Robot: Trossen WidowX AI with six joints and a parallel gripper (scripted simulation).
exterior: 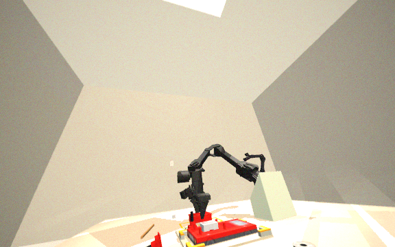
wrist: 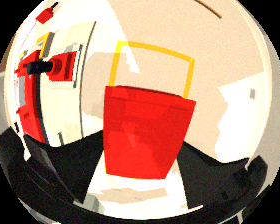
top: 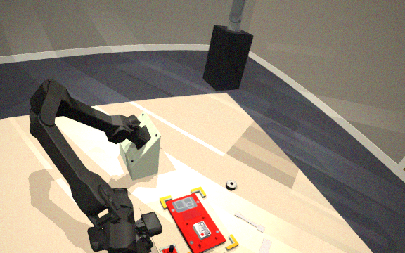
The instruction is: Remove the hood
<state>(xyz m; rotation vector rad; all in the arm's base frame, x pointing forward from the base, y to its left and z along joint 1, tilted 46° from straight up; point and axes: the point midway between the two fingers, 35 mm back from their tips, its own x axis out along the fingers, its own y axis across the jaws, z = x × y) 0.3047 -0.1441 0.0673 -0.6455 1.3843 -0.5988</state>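
Note:
My gripper points straight down and is shut on the red hood, which fills the middle of the wrist view. The hood hangs above the table, over the near edge of the yellow marked rectangle. Whether it touches the table I cannot tell. The red toy car lies in its yellow-cornered holder just beside the gripper, and shows at the left edge of the wrist view. In the top view the arm's wrist hides the hood and the fingers.
The arm is mounted on a pale green block. A small red part with a black knob stands by the car. A black wheel, a thin white strip and a brown stick lie on the table.

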